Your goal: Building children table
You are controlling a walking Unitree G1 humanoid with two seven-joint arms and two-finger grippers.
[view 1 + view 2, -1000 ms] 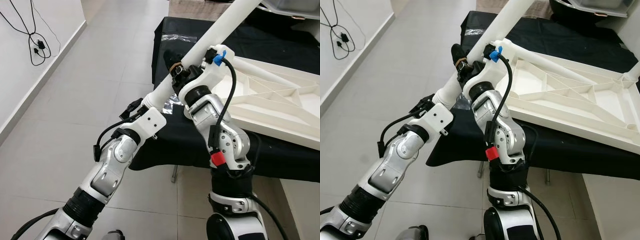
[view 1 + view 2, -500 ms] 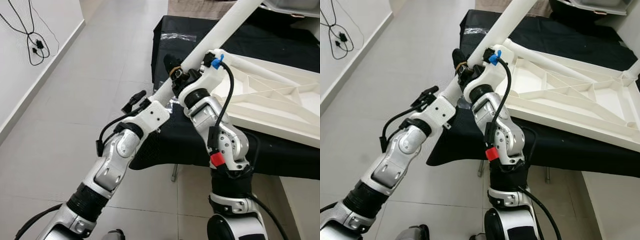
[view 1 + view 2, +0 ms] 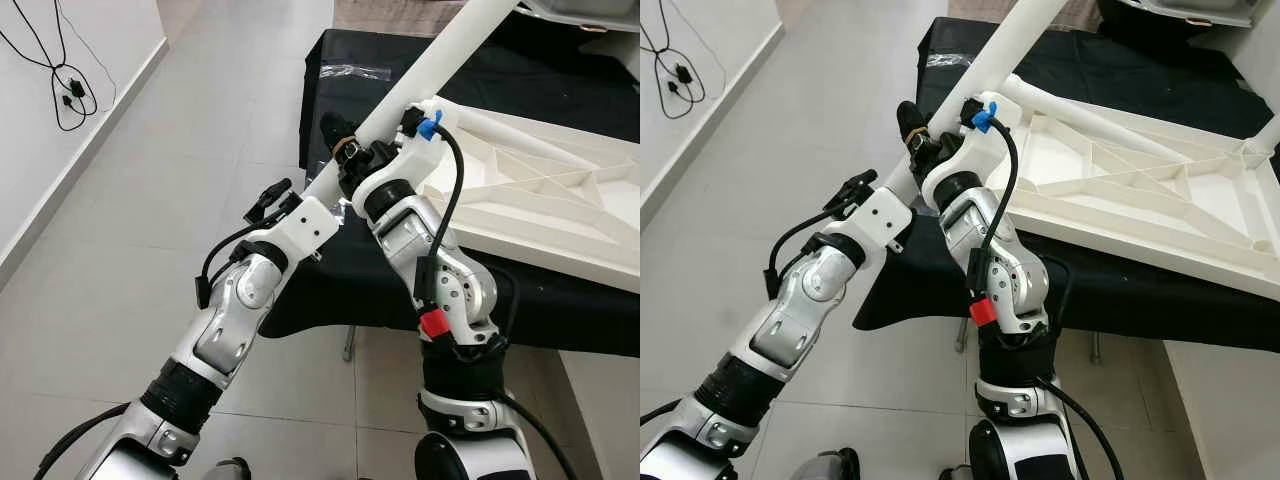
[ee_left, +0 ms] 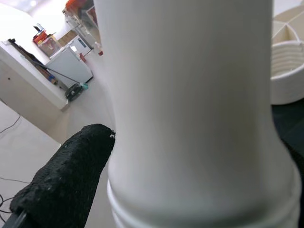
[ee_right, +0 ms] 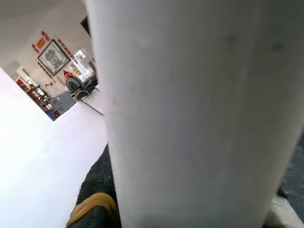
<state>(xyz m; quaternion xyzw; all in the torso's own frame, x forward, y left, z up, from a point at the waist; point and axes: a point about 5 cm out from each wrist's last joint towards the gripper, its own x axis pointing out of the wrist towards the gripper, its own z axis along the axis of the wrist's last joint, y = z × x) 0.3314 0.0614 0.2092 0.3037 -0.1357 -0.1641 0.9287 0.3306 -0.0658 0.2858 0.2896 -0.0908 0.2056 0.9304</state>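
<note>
A long white table leg [image 3: 440, 50] slants up from my two grippers toward the far right. My right gripper [image 3: 347, 152] is shut on it partway along, one black finger [image 5: 95, 199] with an orange band pressed to the leg [image 5: 190, 118]. My left gripper [image 3: 318, 192] is open around the leg's lower end, with a black finger [image 4: 66, 175] standing off from the leg [image 4: 190, 118] just above its ridged end. The white tabletop [image 3: 540, 190] lies upside down, ribs up, on the black-covered table, to the right of both grippers.
The black cloth [image 3: 340, 270] hangs over the near edge of the work table. A clear plastic bag [image 3: 355, 72] lies at its far left corner. Black cables [image 3: 70, 90] hang by the white wall on the left. Open tiled floor [image 3: 180, 150] lies between wall and table.
My left arm has risen and moved in along the leg, so its gripper now covers the leg's lower end. The right gripper and leg have shifted only slightly.
</note>
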